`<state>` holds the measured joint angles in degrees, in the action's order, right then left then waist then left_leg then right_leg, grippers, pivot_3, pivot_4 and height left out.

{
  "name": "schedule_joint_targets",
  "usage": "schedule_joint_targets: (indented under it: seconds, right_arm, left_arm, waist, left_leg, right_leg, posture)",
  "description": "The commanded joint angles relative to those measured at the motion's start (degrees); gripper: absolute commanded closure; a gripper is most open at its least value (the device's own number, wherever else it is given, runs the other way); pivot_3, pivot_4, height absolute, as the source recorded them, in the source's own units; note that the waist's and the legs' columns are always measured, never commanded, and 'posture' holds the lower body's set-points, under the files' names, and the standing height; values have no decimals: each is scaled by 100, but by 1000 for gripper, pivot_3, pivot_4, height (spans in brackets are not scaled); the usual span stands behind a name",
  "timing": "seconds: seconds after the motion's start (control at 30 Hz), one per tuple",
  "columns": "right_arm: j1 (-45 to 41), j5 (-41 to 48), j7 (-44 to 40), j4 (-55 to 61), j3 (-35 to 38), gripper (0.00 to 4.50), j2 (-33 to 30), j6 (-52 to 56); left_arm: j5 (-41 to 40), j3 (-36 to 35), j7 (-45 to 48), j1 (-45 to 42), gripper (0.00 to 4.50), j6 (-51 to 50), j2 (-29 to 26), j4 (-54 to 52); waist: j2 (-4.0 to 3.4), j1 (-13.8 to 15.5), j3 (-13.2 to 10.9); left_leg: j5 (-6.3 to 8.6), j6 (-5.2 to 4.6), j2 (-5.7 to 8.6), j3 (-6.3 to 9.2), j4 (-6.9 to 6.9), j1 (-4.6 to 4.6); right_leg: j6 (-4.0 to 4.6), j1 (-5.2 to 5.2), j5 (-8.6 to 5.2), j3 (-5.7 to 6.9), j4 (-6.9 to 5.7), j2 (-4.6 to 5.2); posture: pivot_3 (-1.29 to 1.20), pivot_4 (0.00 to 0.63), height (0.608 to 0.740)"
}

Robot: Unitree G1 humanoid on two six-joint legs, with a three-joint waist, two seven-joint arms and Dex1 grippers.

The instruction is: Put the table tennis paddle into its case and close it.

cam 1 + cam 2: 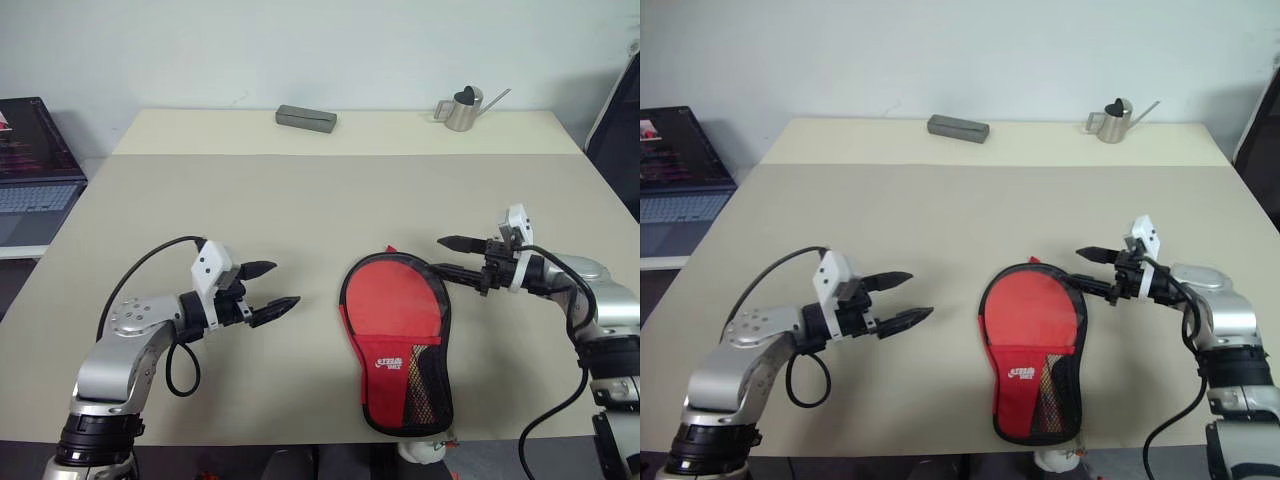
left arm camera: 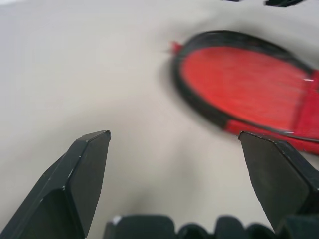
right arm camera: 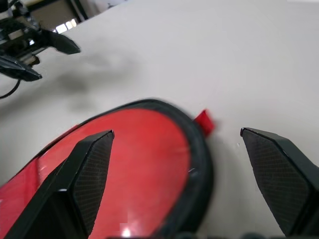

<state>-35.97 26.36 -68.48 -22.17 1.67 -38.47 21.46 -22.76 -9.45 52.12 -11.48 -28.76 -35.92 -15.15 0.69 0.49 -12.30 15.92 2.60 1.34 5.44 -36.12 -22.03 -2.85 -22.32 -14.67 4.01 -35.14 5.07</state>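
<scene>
Clearly the case (image 1: 398, 340) lies low and centre on the worktop (image 1: 300, 190), soft and light, so I'd pinch its stiffer black rim. Left gripper (image 1: 273, 290) and right gripper (image 1: 448, 256) flank it, fingers spread, empty. My right wrist view shows a red tab (image 3: 204, 121) at the rim close up.

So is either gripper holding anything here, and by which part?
Nothing is held. The left gripper and right gripper both stand open above the table, flanking the case.
</scene>
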Motion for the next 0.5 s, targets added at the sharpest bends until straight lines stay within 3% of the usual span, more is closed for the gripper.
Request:
schedule_joint_targets:
  seconds: [0.03,0.27,0.5]
  right_arm:
    - [-459,-216,-230,-670,91,37,-38,-463]
    - [-1362,-701,-356,-2366,196,37,-171,-1285]
    - [-1531,-912,-429,-2540,124,37,-50,-1430]
  left_arm:
    - [-130,-361,-358,19,0,-111,-156,-548]
    - [45,-198,-852,-182,0,-269,-260,-796]
    - [189,-68,-1030,-14,0,-11,-202,-535]
  waist:
    - [1,-8,0]
    - [0,-10,0]
    - [1,-34,0]
  left_leg:
    - [0,0,-2,-1,0,0]
    - [-1,2,-2,-22,-2,3]
    - [-2,2,-5,-47,-6,10]
  right_leg:
    - [1,0,1,0,1,0]
    - [10,0,7,-8,2,1]
    - [14,0,10,-17,-4,-2]
  posture:
    - [0,150,740]
    - [0,150,740]
    - [0,150,740]
